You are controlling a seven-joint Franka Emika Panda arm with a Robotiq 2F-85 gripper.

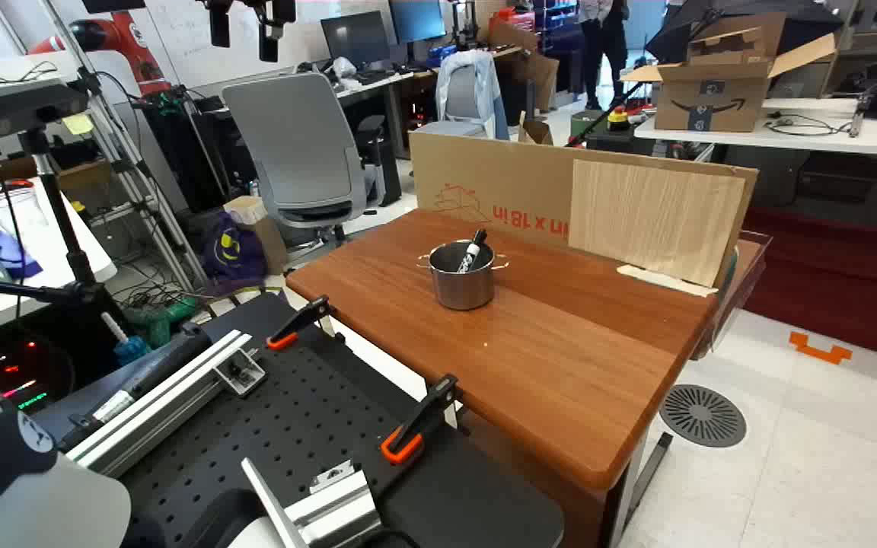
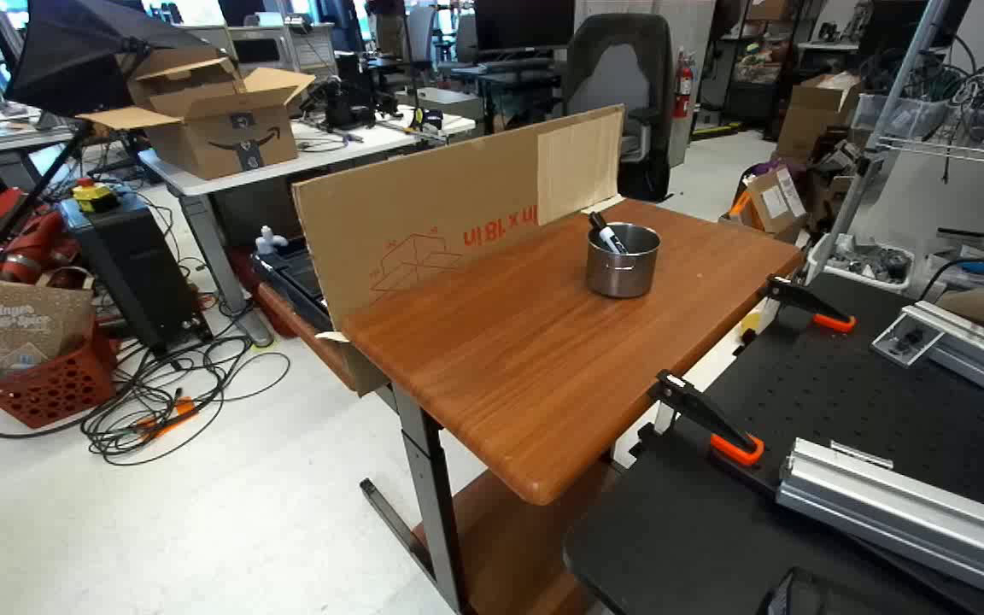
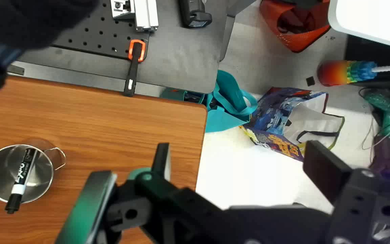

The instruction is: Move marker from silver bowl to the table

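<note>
The marker is a black-and-white pen with a black cap (image 1: 472, 251), also in the other views (image 2: 607, 233) (image 3: 22, 173). It leans inside the silver bowl (image 1: 463, 291), its cap end sticking out over the rim. The bowl, with two thin wire handles, stands upright on the reddish-brown table (image 1: 553, 380) in both exterior views (image 2: 620, 275) and at the left of the wrist view (image 3: 42, 178). My gripper (image 3: 239, 162) is open with nothing between its fingers. It hangs high, off the table's edge and away from the bowl. In an exterior view the gripper (image 1: 244, 38) shows at the top edge.
A cardboard sheet (image 1: 492, 183) with a pale wood-grain panel (image 1: 652, 217) stands along the table's far edge. Black clamps with orange ends (image 1: 412, 426) (image 2: 710, 418) sit between the table and the black perforated platform (image 1: 317, 411). Bags (image 3: 283, 118) lie on the floor beside the table.
</note>
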